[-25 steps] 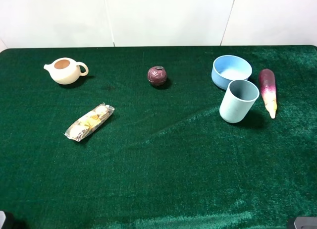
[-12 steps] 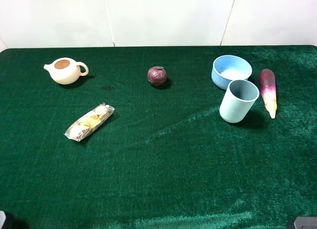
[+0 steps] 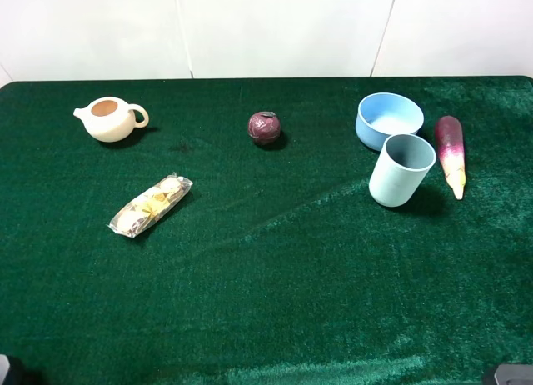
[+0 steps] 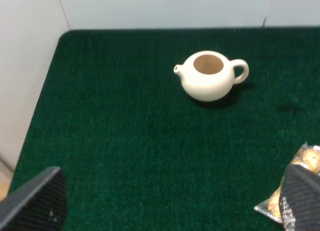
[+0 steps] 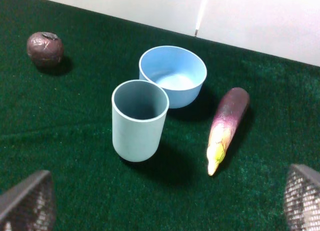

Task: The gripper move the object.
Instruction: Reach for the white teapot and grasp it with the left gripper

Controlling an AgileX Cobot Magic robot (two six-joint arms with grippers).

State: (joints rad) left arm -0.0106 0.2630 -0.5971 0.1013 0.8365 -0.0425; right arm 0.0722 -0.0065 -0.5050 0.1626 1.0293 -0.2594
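The cream teapot sits upright at the far left of the tabletop, well apart from our left gripper, whose fingers stand spread wide, holding nothing. We judge the round smooth body may slip sideways or tip if we close off-centre, and our approach could clip the snack packet.

We see our left pincer spread wide, its two black mesh-textured fingers showing only as tips at opposite edges of the left wrist view, with nothing held between them. Our right pincer stands the same way, its grey textured fingertips far apart and bare. From the high camera we catch just a dark sliver of the left arm and of the right arm at the near corners.
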